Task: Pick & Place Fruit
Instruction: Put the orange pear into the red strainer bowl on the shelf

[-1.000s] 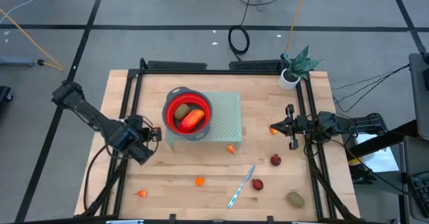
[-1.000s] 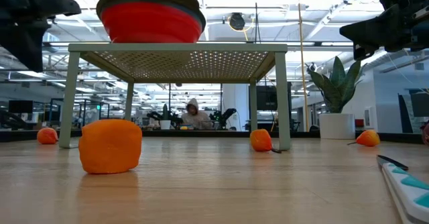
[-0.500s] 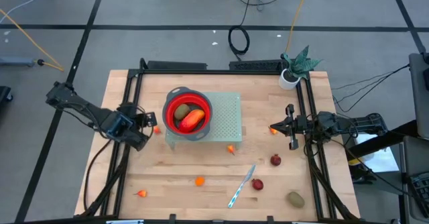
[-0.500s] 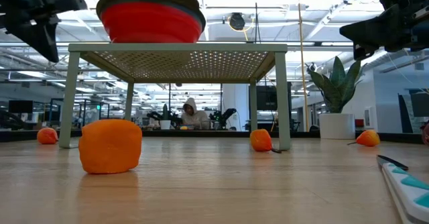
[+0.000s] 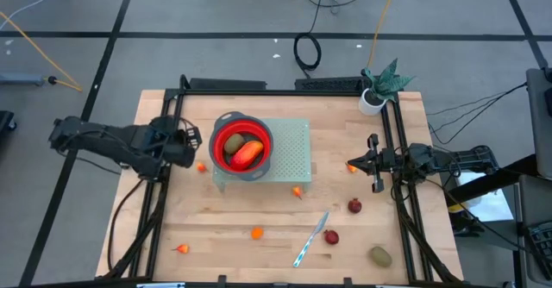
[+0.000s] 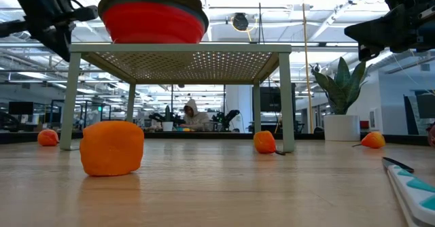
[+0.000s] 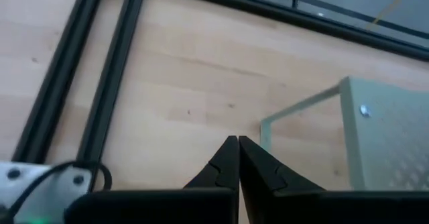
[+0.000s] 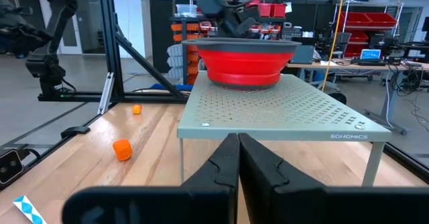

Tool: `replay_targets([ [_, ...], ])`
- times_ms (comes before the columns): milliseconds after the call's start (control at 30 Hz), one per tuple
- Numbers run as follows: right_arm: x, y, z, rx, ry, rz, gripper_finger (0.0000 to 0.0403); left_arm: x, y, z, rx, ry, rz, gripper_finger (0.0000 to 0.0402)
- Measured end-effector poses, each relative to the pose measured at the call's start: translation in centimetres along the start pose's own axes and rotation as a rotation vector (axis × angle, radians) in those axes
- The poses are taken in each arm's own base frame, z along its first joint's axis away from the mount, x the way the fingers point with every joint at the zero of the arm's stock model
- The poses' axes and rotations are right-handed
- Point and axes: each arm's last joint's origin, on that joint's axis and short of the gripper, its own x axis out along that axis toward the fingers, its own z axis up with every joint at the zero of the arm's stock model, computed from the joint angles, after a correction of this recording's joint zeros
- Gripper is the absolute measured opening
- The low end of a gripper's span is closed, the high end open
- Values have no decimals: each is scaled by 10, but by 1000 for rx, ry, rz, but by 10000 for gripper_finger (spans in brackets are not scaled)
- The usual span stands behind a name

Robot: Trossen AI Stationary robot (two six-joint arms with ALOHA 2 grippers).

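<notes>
**Both pincers shut and empty, fruit all over the table**

My left gripper point(image 5: 188, 139) is up beside the red bowl point(image 5: 241, 146), just off its rim on my left side. Fingers point(image 7: 231, 163) pressed together, nothing between them; my wrist camera shows bare wood, the black frame and a corner of the perforated stand point(image 7: 385, 133).

My right gripper point(image 5: 373, 160) sits over by the right edge of the table, pinched tight too and holding nothing. Its camera looks across at the bowl point(image 8: 241, 62) sitting on top of the stand.

Fruit: the bowl already has an orange-red fruit point(image 5: 247, 153) and an olive-brown fruit point(image 5: 246, 138) in it. The rest is loose on the wood: a small orange piece point(image 5: 201, 167) just below my left gripper, another orange one point(image 5: 297, 192) by the stand's front edge, an orange chunk point(image 5: 257, 233) and a little orange-red one point(image 5: 181, 249) near the front. Two dark red fruits point(image 5: 354, 205) lie near the knife point(image 5: 311, 239), and an olive-brown oval point(image 5: 380, 256) sits in the front right corner.
</notes>
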Motion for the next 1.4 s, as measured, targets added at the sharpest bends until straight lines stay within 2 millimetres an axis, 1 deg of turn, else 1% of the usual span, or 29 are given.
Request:
replay_targets([
  [100, 0, 0, 0, 0, 0, 0, 0, 6, -2, 8, 13, -16, 30, 9],
  [267, 0, 0, 0, 0, 0, 0, 0, 15, -4, 22, 33, -33, 69, 2],
  [400, 0, 0, 0, 0, 0, 0, 0, 23, -6, 34, 64, -4, 82, 9],
  [600, 0, 0, 0, 1, -4, 0, 0, 36, -8, 53, 77, 29, 83, 3],
  [733, 0, 0, 0, 1, -4, 0, 0, 43, -4, 65, 70, 56, 91, 11],
  [900, 0, 0, 0, 1, -4, 0, 0, 55, -2, 78, 85, 120, 79, 2],
  [1167, 0, 0, 0, 37, -3, 0, 0, 87, -5, 90, 133, 267, 122, 18],
  [1300, 0, 0, 0, 55, -3, 0, 0, 101, -4, 93, 146, 336, 131, 15],
  [1400, 0, 0, 0, 55, -3, 0, 0, 105, -2, 96, 155, 363, 129, 5],
])
